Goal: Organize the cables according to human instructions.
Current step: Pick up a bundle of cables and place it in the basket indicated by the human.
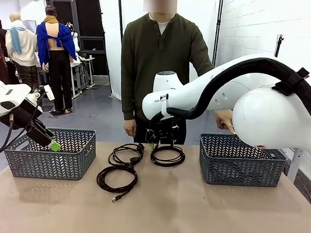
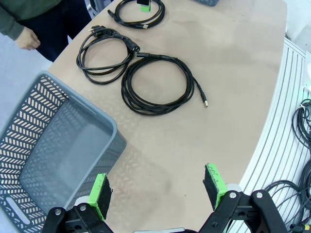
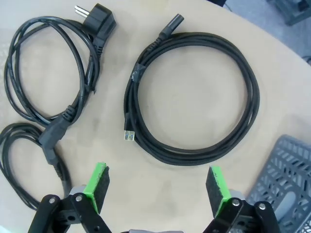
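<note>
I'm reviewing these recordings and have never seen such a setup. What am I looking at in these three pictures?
Two white robot arms share a table with a person. The wide picture looks across from the robot's side; the other two come from wrist cameras, looking along green-padded fingers. Three coiled black cables lie between the left basket and the right basket. The left hand is open by the left basket; the right hand is open above one of them. Neither holds anything.

Three black cables (image 1: 167, 163) are lying coiled flat on the table (image 1: 192, 214): the near USB cord (image 2: 188, 85) closest to the robot, the mains cord (image 3: 99, 19) touching its far side, and the far USB cord (image 3: 249, 97) sitting just beside, apart.
</note>
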`<state>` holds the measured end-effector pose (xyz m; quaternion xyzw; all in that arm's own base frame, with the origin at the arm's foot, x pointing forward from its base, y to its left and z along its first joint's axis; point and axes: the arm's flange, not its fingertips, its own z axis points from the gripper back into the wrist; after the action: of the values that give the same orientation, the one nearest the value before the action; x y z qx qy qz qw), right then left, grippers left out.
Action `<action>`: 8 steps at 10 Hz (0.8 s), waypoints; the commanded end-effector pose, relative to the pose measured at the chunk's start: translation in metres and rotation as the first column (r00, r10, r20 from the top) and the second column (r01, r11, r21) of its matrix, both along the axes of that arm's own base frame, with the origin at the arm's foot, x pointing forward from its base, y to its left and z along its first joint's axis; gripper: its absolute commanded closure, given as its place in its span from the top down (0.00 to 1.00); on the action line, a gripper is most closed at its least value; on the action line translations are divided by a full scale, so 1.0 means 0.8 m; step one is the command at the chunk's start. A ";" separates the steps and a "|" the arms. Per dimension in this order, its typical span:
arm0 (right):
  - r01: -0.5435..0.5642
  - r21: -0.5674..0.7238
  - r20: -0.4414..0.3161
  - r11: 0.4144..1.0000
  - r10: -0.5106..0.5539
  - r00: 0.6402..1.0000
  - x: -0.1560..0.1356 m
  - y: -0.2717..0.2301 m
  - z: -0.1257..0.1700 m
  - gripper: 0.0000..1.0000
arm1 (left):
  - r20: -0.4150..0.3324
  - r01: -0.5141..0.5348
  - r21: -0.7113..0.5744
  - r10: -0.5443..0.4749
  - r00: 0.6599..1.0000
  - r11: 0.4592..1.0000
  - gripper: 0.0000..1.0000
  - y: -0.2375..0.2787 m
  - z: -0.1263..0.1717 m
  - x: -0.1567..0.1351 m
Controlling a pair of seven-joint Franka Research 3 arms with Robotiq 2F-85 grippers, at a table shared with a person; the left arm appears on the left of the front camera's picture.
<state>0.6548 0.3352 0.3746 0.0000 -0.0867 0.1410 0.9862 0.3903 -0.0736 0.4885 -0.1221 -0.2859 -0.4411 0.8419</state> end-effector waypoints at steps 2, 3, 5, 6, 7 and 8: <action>0.000 0.000 0.000 1.000 0.000 1.000 0.000 0.000 0.000 1.00 | 0.001 0.020 -0.014 -0.020 1.000 1.000 1.00 0.004 -0.001 0.001; 0.045 0.022 -0.007 0.999 -0.045 0.999 0.007 0.003 0.003 1.00 | 0.001 0.020 -0.014 -0.020 1.000 1.000 1.00 0.004 -0.001 0.001; 0.089 0.044 -0.029 0.995 -0.088 0.996 0.018 0.013 0.003 1.00 | 0.001 0.020 -0.014 -0.020 1.000 1.000 1.00 0.004 -0.001 0.001; 0.102 0.052 -0.047 0.993 -0.099 0.994 0.024 0.017 0.003 1.00 | 0.001 0.020 -0.014 -0.020 1.000 1.000 1.00 0.004 -0.001 0.001; 0.114 0.045 -0.057 0.992 -0.112 0.992 0.032 0.020 0.003 1.00 | 0.001 0.020 -0.014 -0.020 1.000 1.000 1.00 0.004 -0.001 0.001; 0.135 0.038 -0.064 0.990 -0.133 0.989 0.039 0.021 0.000 1.00 | 0.001 0.020 -0.014 -0.020 1.000 1.000 1.00 0.004 -0.001 0.001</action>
<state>0.6711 0.3433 0.3732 0.0194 -0.0697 0.0948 0.9929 0.3903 -0.0736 0.4886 -0.1221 -0.2859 -0.4411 0.8419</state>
